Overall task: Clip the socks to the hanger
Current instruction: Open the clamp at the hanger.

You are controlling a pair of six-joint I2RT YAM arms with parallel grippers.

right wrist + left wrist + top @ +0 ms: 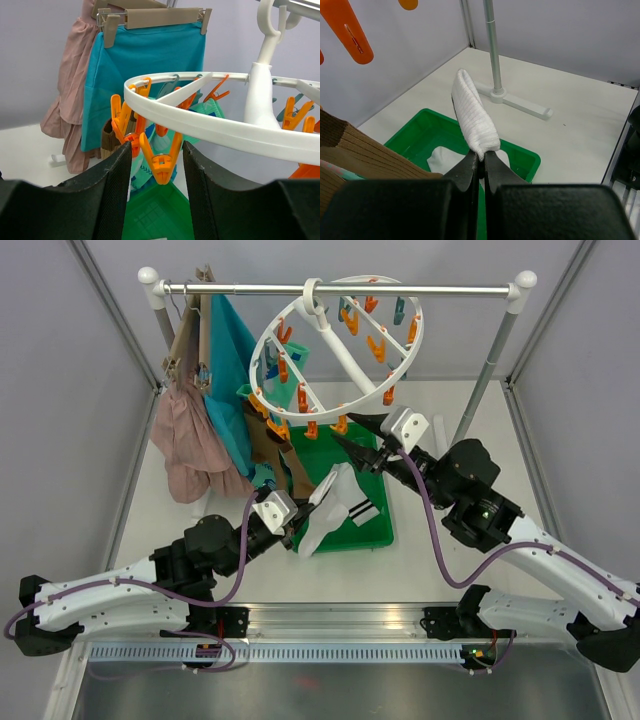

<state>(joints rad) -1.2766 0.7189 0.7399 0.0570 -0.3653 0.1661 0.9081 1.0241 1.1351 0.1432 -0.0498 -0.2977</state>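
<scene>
My left gripper is shut on the end of a white sock, which stands up from the fingertips above the green tray. More white fabric lies in the tray. The white ring hanger hangs from the rail by its hook. My right gripper is open, with its jaws on either side of an orange clip peg under the ring's near rim, not touching it. A brown sock and a mint patterned sock hang clipped to the ring.
A teal garment and a pink garment hang on tan hangers at the left of the rail. The rack's right post and its foot stand to the right of the tray. Grey walls enclose the table.
</scene>
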